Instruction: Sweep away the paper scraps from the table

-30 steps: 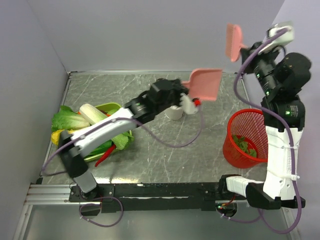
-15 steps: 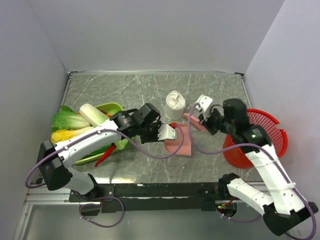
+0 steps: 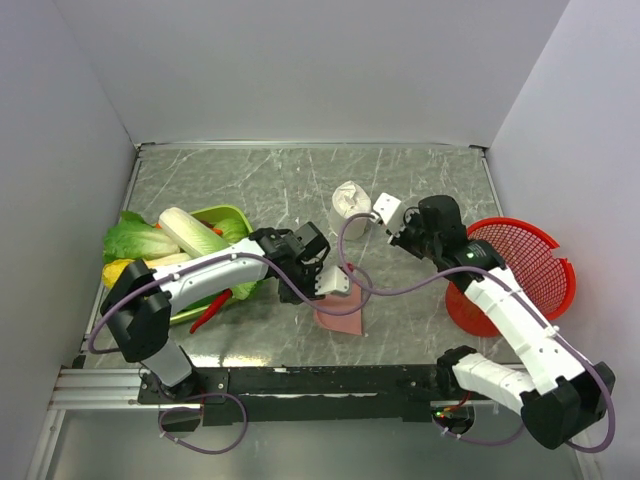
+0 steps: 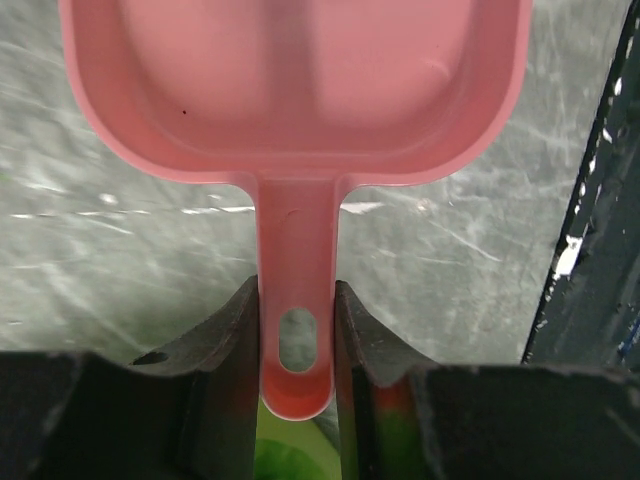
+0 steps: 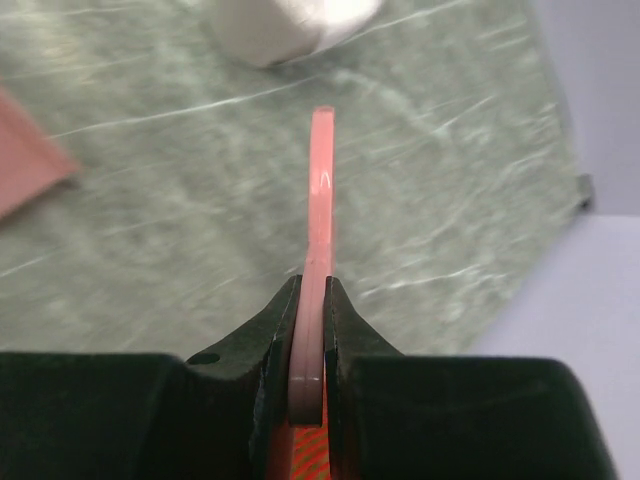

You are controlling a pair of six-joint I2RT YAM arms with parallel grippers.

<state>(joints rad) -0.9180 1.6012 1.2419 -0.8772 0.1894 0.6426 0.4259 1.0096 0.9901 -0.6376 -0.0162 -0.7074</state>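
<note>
From above: left gripper has the dustpan down near the table's front edge, and whether it touches I can't tell. Right gripper sits just beside the white lump, basket to its right. No scraps show on the marble!

Left wrist: jaws part open, clamped on the pan's handle.

Right wrist: jaws nearly shut, pinching a thin pink sweeper edge-on.

Looks like the sweep is done and the tools are being put down. Next: open both grippers and leave the sweeper and pan on the table
</note>
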